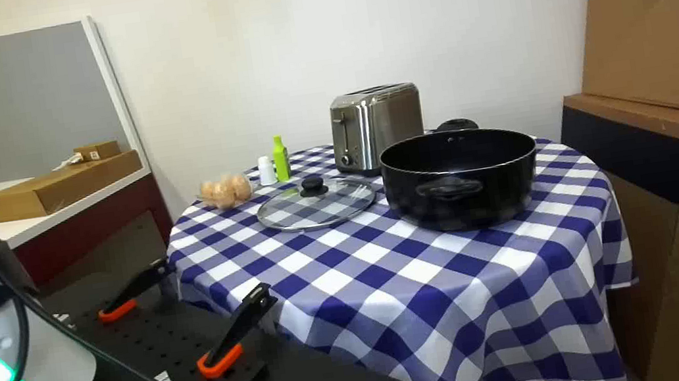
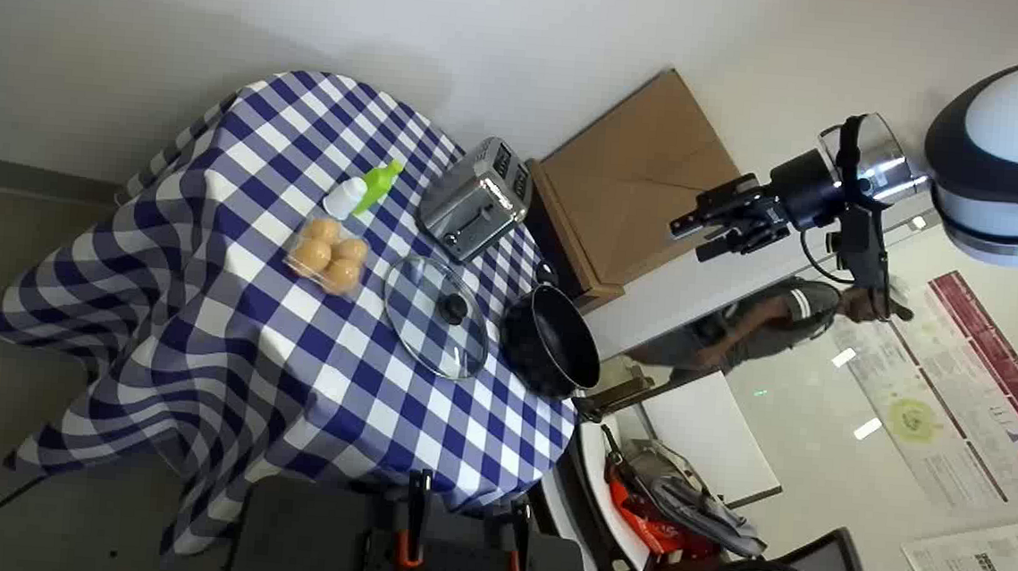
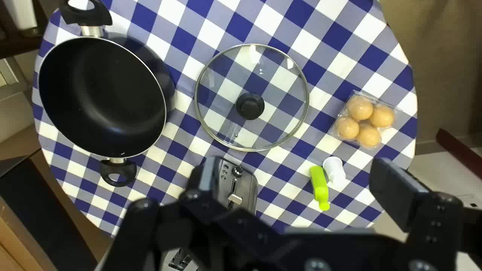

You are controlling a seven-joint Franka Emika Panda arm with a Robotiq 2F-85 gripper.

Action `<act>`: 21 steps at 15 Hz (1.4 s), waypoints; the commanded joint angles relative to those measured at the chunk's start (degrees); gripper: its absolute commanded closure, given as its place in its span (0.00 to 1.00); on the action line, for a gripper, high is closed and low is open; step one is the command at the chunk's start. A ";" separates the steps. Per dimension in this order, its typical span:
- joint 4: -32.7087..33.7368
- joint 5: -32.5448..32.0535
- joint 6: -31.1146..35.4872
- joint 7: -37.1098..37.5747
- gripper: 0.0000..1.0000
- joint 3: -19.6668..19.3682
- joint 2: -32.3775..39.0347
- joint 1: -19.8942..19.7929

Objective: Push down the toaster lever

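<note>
Gripper (image 3: 299,181): fingers (image 3: 393,192) spread wide, nothing between, well above the toaster (image 1: 393,126).
Lever (image 1: 339,120): on the toaster's end face, seemingly raised, below the fingers, nearer one in the wrist view; its slot (image 1: 344,140) runs upright, so the press likely goes straight down.
Lid (image 3: 250,106): flat, just beside the toaster's lever end.
Tablecloth (image 1: 361,294): checked, under the toaster.
Wall (image 1: 268,61): behind the toaster.

Blurred fingers (image 3: 202,178) partly hide the toaster (image 3: 246,185) in the wrist view.
</note>
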 commanded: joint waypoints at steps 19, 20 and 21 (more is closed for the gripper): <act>8.71 -10.58 17.91 11.16 1.00 2.73 25.66 -3.74; 10.20 -11.95 18.97 12.40 1.00 3.09 28.34 -3.65; 11.41 -13.36 19.82 13.63 1.00 3.30 30.50 -3.54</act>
